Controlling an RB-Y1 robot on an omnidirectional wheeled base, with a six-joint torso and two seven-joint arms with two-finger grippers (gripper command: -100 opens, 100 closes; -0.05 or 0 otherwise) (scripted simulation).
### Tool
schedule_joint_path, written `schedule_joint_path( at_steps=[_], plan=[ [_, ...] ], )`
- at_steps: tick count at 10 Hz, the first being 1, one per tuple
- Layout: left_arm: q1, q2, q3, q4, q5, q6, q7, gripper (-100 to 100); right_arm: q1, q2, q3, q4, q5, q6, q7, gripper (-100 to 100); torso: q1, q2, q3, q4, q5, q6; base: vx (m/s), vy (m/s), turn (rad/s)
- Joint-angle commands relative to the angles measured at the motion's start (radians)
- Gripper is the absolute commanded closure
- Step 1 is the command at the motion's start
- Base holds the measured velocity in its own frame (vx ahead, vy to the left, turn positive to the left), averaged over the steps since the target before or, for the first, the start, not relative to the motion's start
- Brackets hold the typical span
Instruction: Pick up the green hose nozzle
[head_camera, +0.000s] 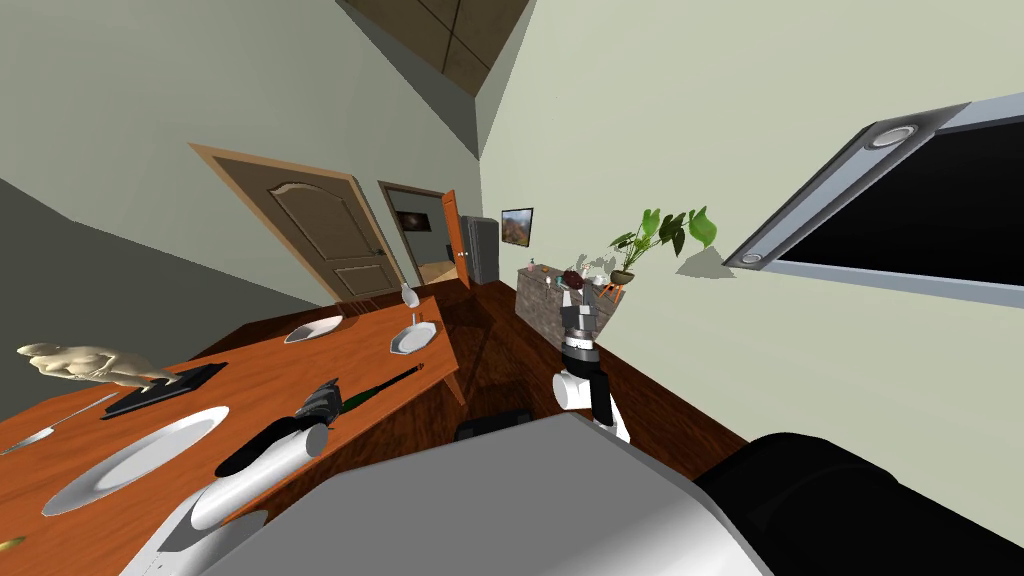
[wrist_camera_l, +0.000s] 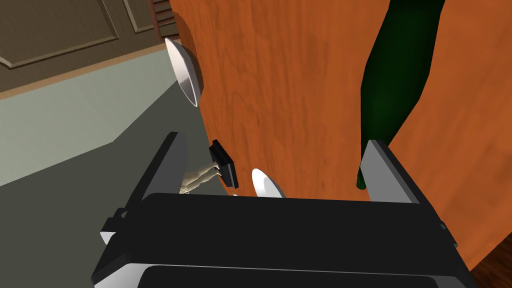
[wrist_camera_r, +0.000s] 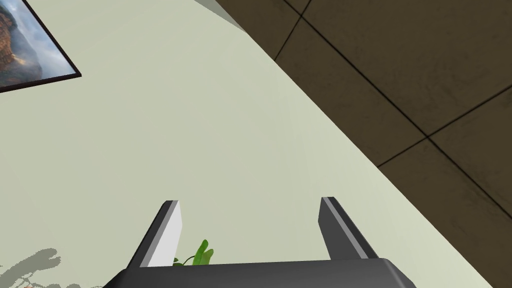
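The dark green hose nozzle (wrist_camera_l: 395, 75) lies on the orange table (wrist_camera_l: 280, 75) near its edge, just beside one finger of the open left gripper (wrist_camera_l: 272, 140). It is probably stiff, light and smooth, so I would take its slim part. The raised right gripper (wrist_camera_r: 250, 200) is open too.

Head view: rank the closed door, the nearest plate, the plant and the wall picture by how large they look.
1. closed door
2. nearest plate, which looks big partly because it is close to the camera
3. plant
4. wall picture
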Motion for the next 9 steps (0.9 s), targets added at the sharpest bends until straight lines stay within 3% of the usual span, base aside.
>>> schedule_joint_path(
  at_steps=[1,2,5,8,9],
  plan=[
    [-0.014,0.006,0.008,0.028,0.0,0.018,0.002,-100,0.0,0.0,0.0,0.0,0.0,0.0,0.0,0,0.0,0.0,0.0,0.0,0.0,0.0,0.056,-0.01,-0.006],
    [-0.033,0.011,0.023,0.067,-0.002,0.048,0.006,-100,0.0,0.0,0.0,0.0,0.0,0.0,0.0,0,0.0,0.0,0.0,0.0,0.0,0.0,0.058,-0.014,-0.012],
    [-0.051,0.015,0.037,0.104,-0.004,0.077,0.009,-100,0.0,0.0,0.0,0.0,0.0,0.0,0.0,0,0.0,0.0,0.0,0.0,0.0,0.0,0.057,-0.003,-0.007],
    [-0.1,0.027,0.074,0.196,-0.009,0.154,0.02,-100,0.0,0.0,0.0,0.0,0.0,0.0,0.0,0,0.0,-0.002,-0.001,0.0,0.0,0.0,0.08,-0.008,-0.013],
    [-0.1,0.027,0.074,0.202,-0.009,0.154,0.02,-100,0.0,0.0,0.0,0.0,0.0,0.0,0.0,0,0.0,-0.002,-0.001,-0.001,0.0,0.0,0.064,-0.009,-0.002]
  ],
)
